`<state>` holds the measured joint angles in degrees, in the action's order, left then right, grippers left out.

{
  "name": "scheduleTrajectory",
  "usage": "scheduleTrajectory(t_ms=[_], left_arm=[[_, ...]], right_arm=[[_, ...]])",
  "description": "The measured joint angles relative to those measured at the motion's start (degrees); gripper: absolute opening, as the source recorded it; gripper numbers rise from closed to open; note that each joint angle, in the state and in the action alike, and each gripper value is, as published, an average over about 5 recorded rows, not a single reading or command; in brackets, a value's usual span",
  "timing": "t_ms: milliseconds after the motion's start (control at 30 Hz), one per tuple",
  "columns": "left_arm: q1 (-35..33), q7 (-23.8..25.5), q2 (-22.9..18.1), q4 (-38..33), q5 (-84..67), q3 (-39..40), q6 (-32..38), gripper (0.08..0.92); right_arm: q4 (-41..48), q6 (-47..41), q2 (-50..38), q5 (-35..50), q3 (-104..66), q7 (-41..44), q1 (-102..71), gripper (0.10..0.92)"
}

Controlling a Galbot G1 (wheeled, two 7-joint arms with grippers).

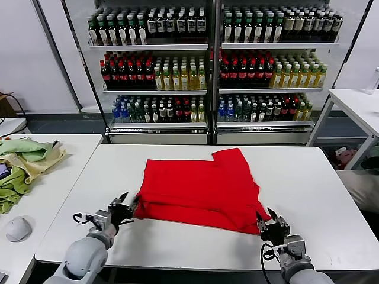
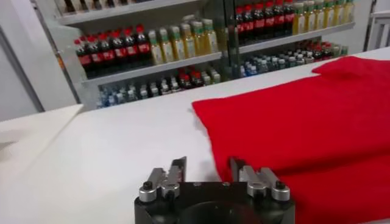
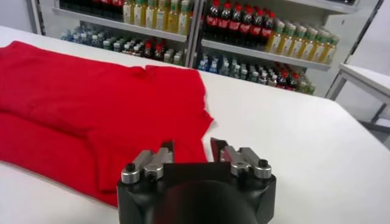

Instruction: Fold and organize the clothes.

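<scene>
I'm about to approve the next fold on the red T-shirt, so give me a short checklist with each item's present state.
1. Left gripper open at the shirt's near left corner: ok.
2. Right gripper open at the near right corner: ok.
3. Red T-shirt free of both grippers: ok.
4. Shirt lying flat on the table: not ok, one part juts out at the far edge.
5. Shirt fully on the table: ok.
6. Heap of green and yellow cloths apart on the side table: ok.

i see a shop-like test room: glass-fronted drink coolers (image 1: 210, 71) stocked with rows of bottles (image 1: 154, 74) stand behind plain white tables (image 1: 320, 195) on a grey floor.
</scene>
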<state>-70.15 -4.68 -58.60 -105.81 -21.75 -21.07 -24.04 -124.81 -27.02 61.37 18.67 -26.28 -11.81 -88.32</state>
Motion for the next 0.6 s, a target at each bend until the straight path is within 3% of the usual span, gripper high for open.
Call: scheduleTrajectory(t_ms=[133,233,367,600], left_arm=[[-2.41,-0.94,0.76,-3.61,-3.25,-2.09,-1.84,0.701],[-4.29,-1.31,0.91,-6.28,-5.55,-2.87,-3.34,0.773],[-5.99,-1.58,0.73,-8.23,-7.3,-3.0,-4.62,0.817],[-6.58,-2.07,-0.03,-8.06,-8.85,-2.2,-5.56,0.823]], right_arm=[[0.07,-0.09,0.62,0.68,0.0,-0.6,-0.83,0.77],[0.76,-0.2,1.24,1.37,0.3,-1.1,-1.0,0.814],[1.88,-0.43,2.06,2.51,0.66,-1.55,-0.99,0.822],[3.03,-0.69,2.82,4.17,1.08,-2.02,-0.96,0.817]])
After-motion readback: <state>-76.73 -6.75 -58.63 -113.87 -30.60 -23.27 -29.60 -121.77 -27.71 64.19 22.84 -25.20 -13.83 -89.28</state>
